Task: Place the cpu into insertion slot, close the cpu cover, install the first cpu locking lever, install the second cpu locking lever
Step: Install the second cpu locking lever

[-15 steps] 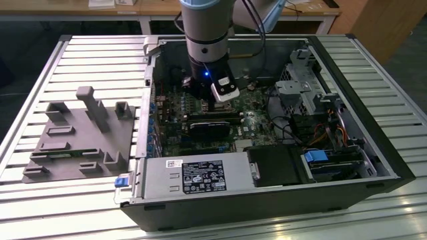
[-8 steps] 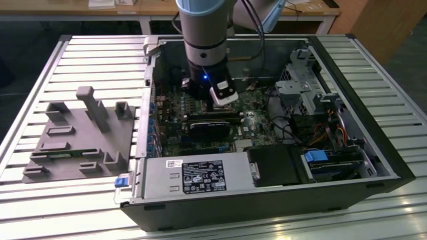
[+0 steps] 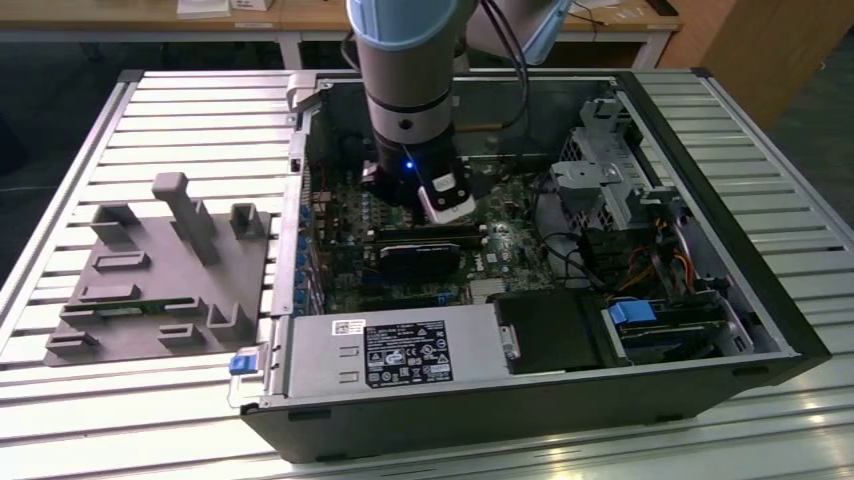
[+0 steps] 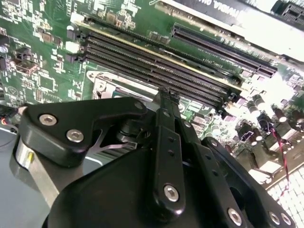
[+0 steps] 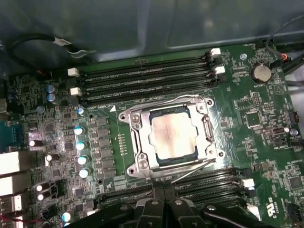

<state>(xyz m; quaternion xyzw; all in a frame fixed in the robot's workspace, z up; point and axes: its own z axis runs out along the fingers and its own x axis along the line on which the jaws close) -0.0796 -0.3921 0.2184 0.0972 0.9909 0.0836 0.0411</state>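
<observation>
My arm (image 3: 407, 90) reaches down into the open computer case (image 3: 747, 300), which lies on its side on a slatted metal table (image 3: 160, 110). My gripper (image 5: 164, 195) hangs low over the green motherboard (image 5: 256, 123), just beside the socket. In the first wrist view its two black fingertips (image 5: 156, 194) sit pressed together with no gap between them, and nothing is held there — they rest at the edge of the memory slots (image 5: 209, 183) that run along one side of the socket.

The chip (image 5: 172, 136) already lies in the insertion slot (image 5: 142, 164), its dull silver top showing through the square window of the cover (image 5: 138, 145). The cover is folded down flat over it, framing the chip on all four sides. One thin wire lever (image 5: 194, 170) sticks out at a slant from the socket's edge toward my fingertips — it is raised off the board rather than tucked in. Whether the lever on the far side is latched I cannot tell.

More memory slots (image 5: 142, 76) run along the opposite side of the socket. In the exterior view a grey moulded parts tray (image 3: 160, 275) sits on the table to the exterior view's left of the case.
</observation>
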